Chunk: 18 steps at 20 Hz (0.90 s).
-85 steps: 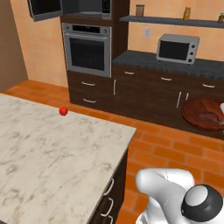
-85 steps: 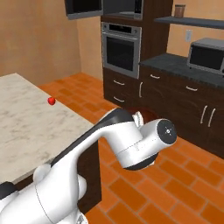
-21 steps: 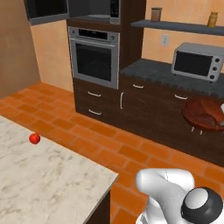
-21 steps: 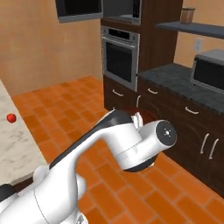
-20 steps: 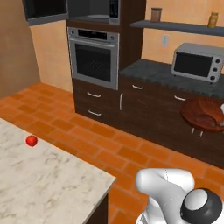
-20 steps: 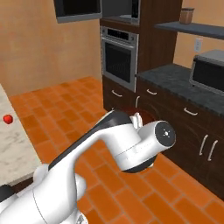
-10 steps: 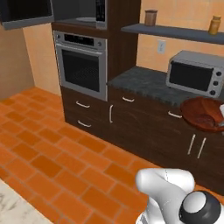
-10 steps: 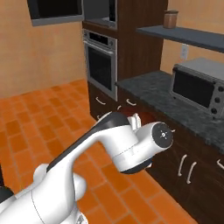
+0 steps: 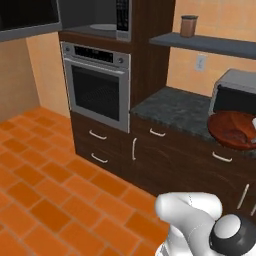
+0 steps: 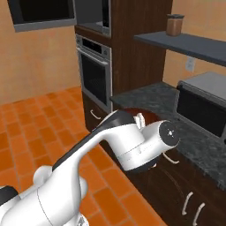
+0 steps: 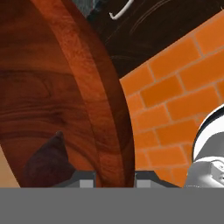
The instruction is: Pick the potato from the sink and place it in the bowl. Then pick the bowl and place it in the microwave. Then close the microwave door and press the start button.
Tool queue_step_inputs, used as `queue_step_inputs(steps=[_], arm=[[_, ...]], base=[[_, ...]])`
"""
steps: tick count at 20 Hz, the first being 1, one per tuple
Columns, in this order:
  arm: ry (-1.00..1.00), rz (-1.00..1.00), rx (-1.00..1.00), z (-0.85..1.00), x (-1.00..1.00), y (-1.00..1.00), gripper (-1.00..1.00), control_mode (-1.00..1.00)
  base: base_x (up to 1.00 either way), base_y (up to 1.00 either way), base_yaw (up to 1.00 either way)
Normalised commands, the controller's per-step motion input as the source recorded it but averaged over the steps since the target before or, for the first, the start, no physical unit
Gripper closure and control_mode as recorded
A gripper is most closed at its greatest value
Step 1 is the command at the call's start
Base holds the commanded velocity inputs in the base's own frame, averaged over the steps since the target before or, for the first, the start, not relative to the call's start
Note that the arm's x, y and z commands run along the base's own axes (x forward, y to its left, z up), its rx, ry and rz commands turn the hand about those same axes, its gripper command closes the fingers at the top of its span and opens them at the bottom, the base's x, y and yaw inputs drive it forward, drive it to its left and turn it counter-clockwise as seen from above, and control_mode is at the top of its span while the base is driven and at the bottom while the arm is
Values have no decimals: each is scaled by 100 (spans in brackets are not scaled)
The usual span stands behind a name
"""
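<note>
The reddish-brown wooden bowl (image 11: 65, 87) hangs above the floor in front of the dark counter, also visible as the bowl (image 9: 234, 129) at the right edge of the left base view. My gripper (image 11: 114, 178) is shut on its rim, one finger inside and one outside. The dark potato (image 11: 46, 162) lies inside the bowl near the fingers. In the right base view the gripper (image 10: 140, 120) sits just behind my forearm with the bowl (image 10: 150, 115) partly hidden. The microwave (image 9: 97, 21) is built in high in the dark cabinetry, its door (image 9: 27, 17) swung open to the left. The sink is out of view.
A steel wall oven (image 9: 97, 92) sits under the microwave. A dark stone counter (image 9: 175, 107) over drawers carries a small silver box oven (image 9: 235, 92). A shelf (image 9: 205, 45) above holds a brown jar (image 9: 189, 26). Orange brick floor (image 9: 45, 200) spreads to the left.
The base has moved, so both base views shifted: the marble island and red ball slid out of view and the oven column came closer. The bowl stays in the gripper.
</note>
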Motion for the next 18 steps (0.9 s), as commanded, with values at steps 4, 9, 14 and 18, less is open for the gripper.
queue_step_inputs(steps=[4,9,14,18], arm=[[0,0,0,0,0,0,100,100],[0,0,0,0,0,0,100,100],[0,0,0,0,0,0,100,100],[0,0,0,0,0,0,100,100]], base=[[91,56,-1],[13,97,-5],[1,94,-14],[40,90,-26]])
